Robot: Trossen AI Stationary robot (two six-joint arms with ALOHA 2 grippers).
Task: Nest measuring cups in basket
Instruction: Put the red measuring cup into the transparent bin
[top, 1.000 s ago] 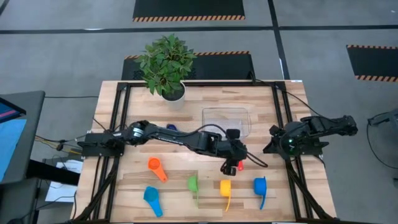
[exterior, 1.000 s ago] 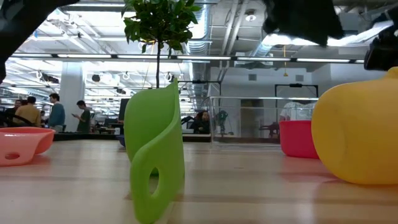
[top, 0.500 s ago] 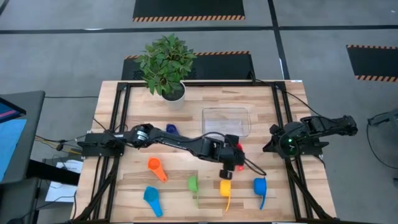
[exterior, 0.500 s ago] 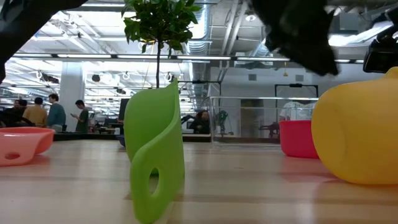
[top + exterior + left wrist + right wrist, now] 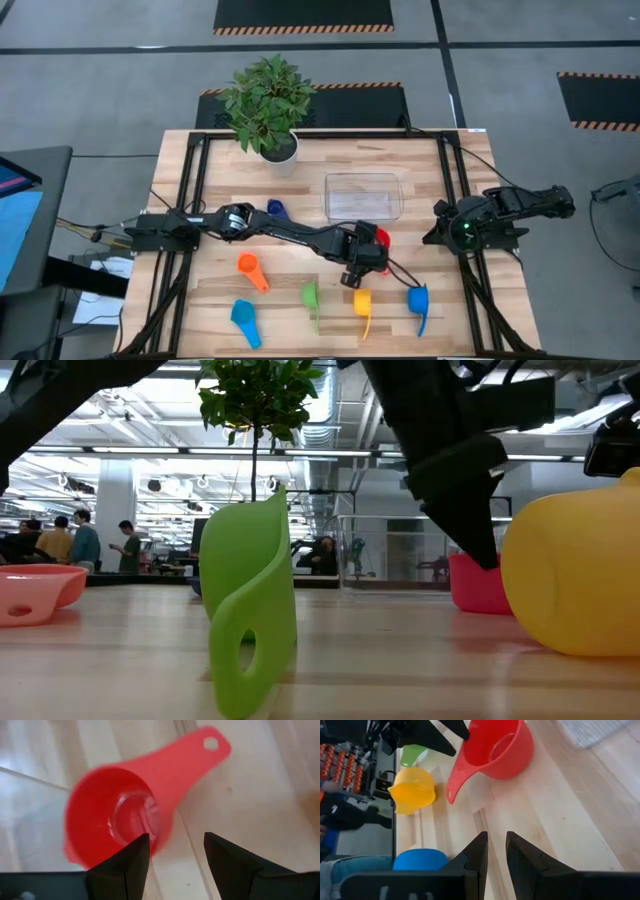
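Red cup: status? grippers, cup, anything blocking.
Left gripper open, over the red cup, nothing held. Red cup upright on the table, outside the basket. Right gripper parked at the right edge, empty. Nothing blocking.

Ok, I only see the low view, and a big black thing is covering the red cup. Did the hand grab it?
Observer: Not yet. In the left wrist view the left hand is open over the red cup, which lies on the table.
Operator: Where does it go?
Observer: From above, the clear basket sits just past the red cup, toward the plant, with no cups in it.
Operator: And the other arm?
Observer: The right hand is parked at the table's right edge, holding nothing.
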